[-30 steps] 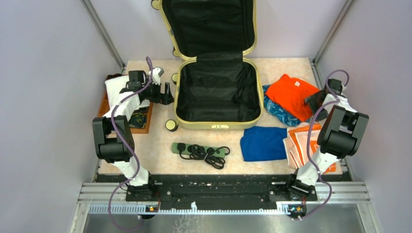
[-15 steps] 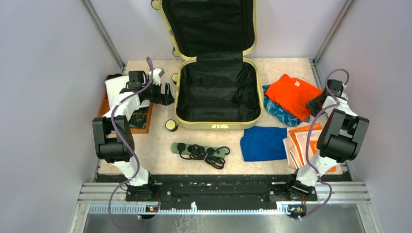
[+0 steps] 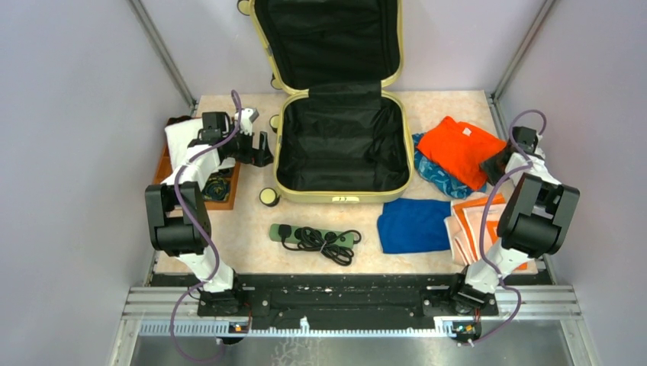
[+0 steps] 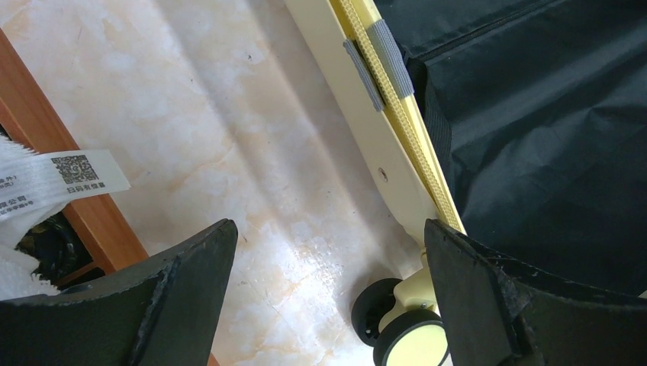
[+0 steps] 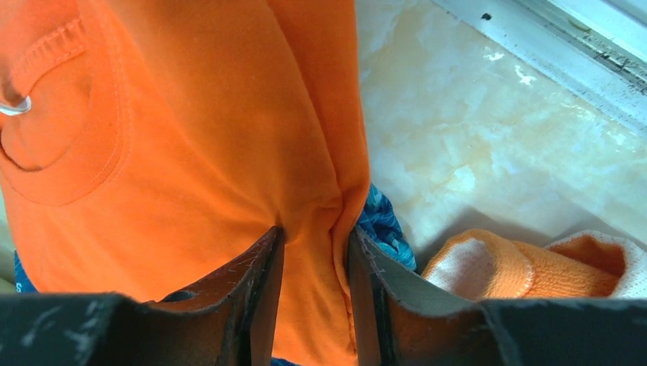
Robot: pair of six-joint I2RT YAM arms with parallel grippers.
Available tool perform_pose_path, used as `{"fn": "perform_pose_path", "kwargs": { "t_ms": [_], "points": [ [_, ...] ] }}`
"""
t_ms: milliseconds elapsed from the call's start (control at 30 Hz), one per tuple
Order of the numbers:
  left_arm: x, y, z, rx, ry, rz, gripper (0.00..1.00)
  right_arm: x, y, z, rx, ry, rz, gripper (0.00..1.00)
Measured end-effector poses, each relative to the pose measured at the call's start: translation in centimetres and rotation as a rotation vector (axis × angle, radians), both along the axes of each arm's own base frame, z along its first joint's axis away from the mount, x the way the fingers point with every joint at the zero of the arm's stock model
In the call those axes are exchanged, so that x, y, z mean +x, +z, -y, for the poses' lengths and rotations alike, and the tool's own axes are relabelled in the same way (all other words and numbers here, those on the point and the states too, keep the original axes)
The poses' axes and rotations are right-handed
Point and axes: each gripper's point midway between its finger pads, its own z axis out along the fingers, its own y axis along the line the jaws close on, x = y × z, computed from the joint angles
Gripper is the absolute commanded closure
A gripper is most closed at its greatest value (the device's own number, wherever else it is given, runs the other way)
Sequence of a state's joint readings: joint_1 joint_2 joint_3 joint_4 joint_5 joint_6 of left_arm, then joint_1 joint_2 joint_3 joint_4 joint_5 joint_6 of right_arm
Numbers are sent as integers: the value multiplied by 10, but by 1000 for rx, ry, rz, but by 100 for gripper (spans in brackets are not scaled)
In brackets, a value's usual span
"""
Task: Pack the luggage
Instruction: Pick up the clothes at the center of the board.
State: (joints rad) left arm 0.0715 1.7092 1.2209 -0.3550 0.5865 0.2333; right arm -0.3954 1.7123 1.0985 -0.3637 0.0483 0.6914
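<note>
The luggage lies open at the table's middle, pale yellow with black lining, its lid upright at the back. Nothing lies in it. My left gripper is open and empty beside its left wall. In the left wrist view it hangs over bare table, with the luggage shell and a wheel to the right. My right gripper is at the right edge of a folded orange garment. In the right wrist view its fingers pinch a fold of that garment.
A blue patterned cloth lies under the orange garment. A folded blue shirt and an orange-and-white cloth lie at the front right. A green power strip with black cable lies in front. A wooden tray with white cloth stands left.
My right arm has barely moved, with the gripper staying at the orange garment's edge. The left arm has not moved.
</note>
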Motion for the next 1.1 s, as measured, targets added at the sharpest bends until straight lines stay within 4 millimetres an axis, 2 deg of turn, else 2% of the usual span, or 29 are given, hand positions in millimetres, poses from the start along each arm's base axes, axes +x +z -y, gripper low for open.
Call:
{"fn": "perform_pose_path", "kwargs": {
  "t_ms": [67,167,233,433,600,833,1100],
  "points": [
    [-2,0,0,2,-2,-3,2,0,0,-3,-1,8,-3,63],
    [-4,2,0,3,-4,-2,2,1,-1,-12,-6,29,-18,52],
    [-4,3,0,3,-4,0,2,-1,-2,-23,-17,50,-41,48],
    [-4,3,0,6,-6,2,2,-6,5,-50,-30,94,-54,48],
    [-5,2,-1,16,-13,2,2,-13,6,-51,-27,80,-62,52],
    [-8,4,-1,20,-18,3,2,-18,7,-52,-22,72,-85,48],
    [-10,11,-1,26,-23,18,2,-12,26,-42,-35,51,-49,47]
  ]
}}
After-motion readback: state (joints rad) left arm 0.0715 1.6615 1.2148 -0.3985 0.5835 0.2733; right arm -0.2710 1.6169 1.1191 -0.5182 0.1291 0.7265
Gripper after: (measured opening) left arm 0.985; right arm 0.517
